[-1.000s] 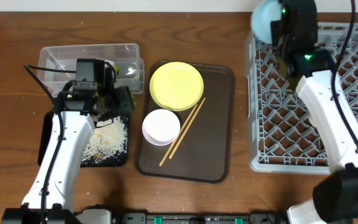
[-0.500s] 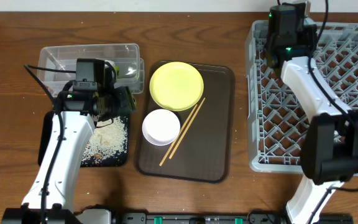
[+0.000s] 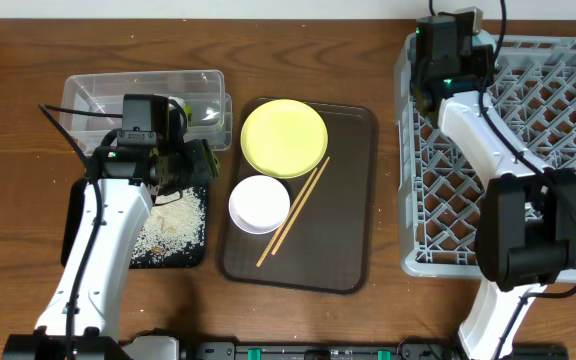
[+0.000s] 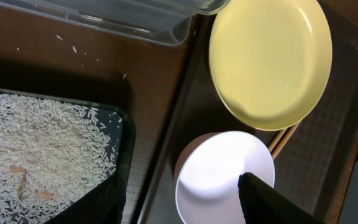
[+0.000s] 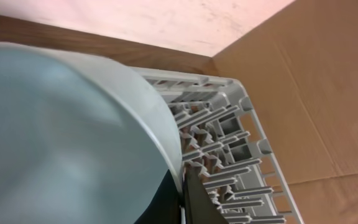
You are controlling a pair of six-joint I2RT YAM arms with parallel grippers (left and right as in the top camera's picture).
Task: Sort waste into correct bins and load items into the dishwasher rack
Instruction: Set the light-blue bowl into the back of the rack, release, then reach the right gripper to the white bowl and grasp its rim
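My right gripper [image 3: 446, 52] is over the far left corner of the grey dishwasher rack [image 3: 404, 200]. In the right wrist view the gripper [image 5: 182, 186] is shut on the rim of the light blue bowl [image 5: 61, 137], tilted above the rack's pegs [image 5: 229, 134]. My left gripper [image 3: 193, 165] is open and empty, well above the edge between the black tray [image 3: 73, 215] and the white bowl [image 3: 259, 203]. The yellow plate [image 3: 284, 138] and chopsticks [image 3: 294, 210] lie on the brown tray [image 3: 348, 200]. Rice [image 3: 173, 225] lies in the black tray.
The clear tub [image 3: 143, 95] stands behind the black tray; something green shows in its right end. The left wrist view shows the rice [image 4: 42, 155], white bowl [image 4: 224, 177], plate [image 4: 270, 62] and tub edge [image 4: 135, 12]. Tissue and cup are out of view.
My right wrist has turned and come down over the rack's far corner; the blue bowl has gone out of the overhead view under it. The left arm has not moved.
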